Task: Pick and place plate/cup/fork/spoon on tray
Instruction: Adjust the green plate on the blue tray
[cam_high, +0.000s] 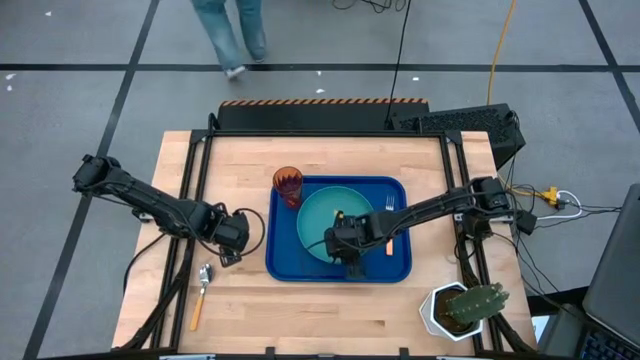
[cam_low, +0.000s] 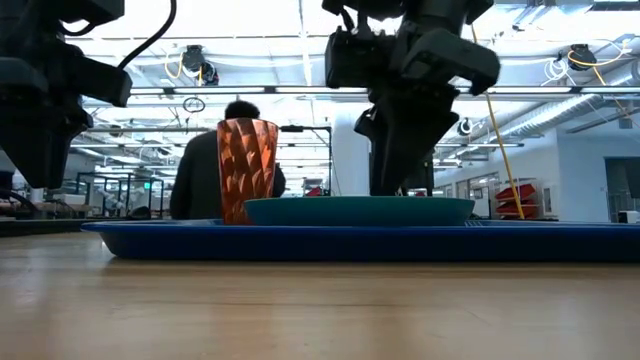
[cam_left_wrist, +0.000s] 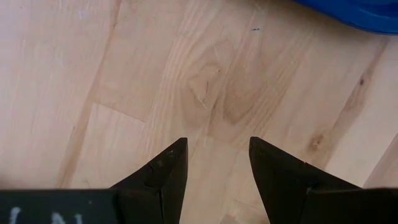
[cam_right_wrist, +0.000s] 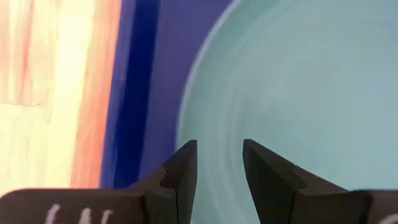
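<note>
The blue tray (cam_high: 395, 268) lies mid-table. On it lie the teal plate (cam_high: 322, 215), the amber cup (cam_high: 288, 186) at its far left corner, and the fork (cam_high: 389, 222) along its right side. The spoon (cam_high: 201, 290) lies on the table at the near left. My right gripper (cam_high: 349, 255) is open, low over the plate's near rim (cam_right_wrist: 205, 93); in the low view (cam_low: 398, 185) it reaches down to the plate (cam_low: 358, 209). My left gripper (cam_high: 232, 243) is open and empty over bare wood (cam_left_wrist: 205, 93), left of the tray. My right gripper's open fingers (cam_right_wrist: 186, 168) point down at the plate's near rim. I cannot tell whether they touch it.
A white pot with a cactus (cam_high: 465, 308) stands at the table's near right corner. The tray's corner (cam_left_wrist: 360, 12) shows in the left wrist view. A person walks beyond the table's far edge (cam_high: 230, 30); the low view shows the same person behind the cup (cam_low: 205, 170).
</note>
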